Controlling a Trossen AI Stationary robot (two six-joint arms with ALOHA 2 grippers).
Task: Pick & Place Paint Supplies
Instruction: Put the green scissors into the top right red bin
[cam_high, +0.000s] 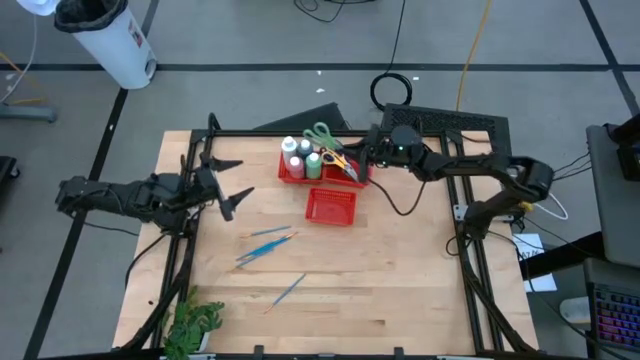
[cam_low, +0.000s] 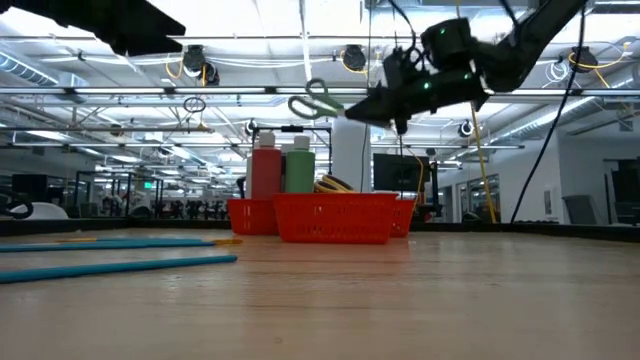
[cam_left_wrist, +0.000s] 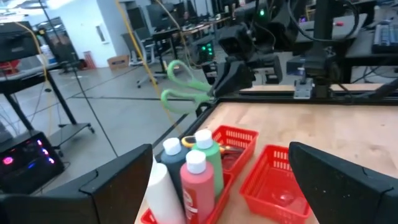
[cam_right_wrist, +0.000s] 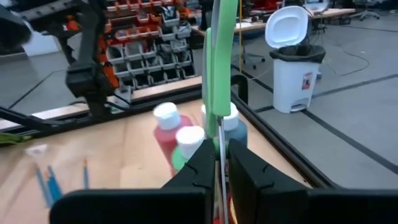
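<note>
My right gripper (cam_high: 362, 152) hangs above the far red basket (cam_high: 292, 173), shut on the green-handled scissors (cam_high: 319, 133). In that basket stand several white-capped bottles (cam_left_wrist: 198, 180) (white, pink, green and grey-blue), and yellow-handled scissors (cam_high: 342, 163) lie beside them. A second, smaller red basket (cam_high: 330, 206) sits just nearer. Blue and orange brushes (cam_high: 266, 246) lie flat on the table, one more (cam_high: 290, 289) nearer still. My left gripper (cam_high: 232, 190) waits open above the table's left part, facing the baskets. My right gripper pinches the green scissors by the closed blades (cam_right_wrist: 221, 163) between its two fingers. The fingers come level from the table's right and lie along the scissors. The handles (cam_low: 313, 100) stick out toward the table's left, and the scissors are lifted clear above the basket.
A green leafy plant (cam_high: 190, 322) stands at the near left corner. A black frame rail (cam_high: 300, 132) runs along the table's far edge, right behind the baskets. Bare wood lies to the right of the baskets and across the near half of the table.
</note>
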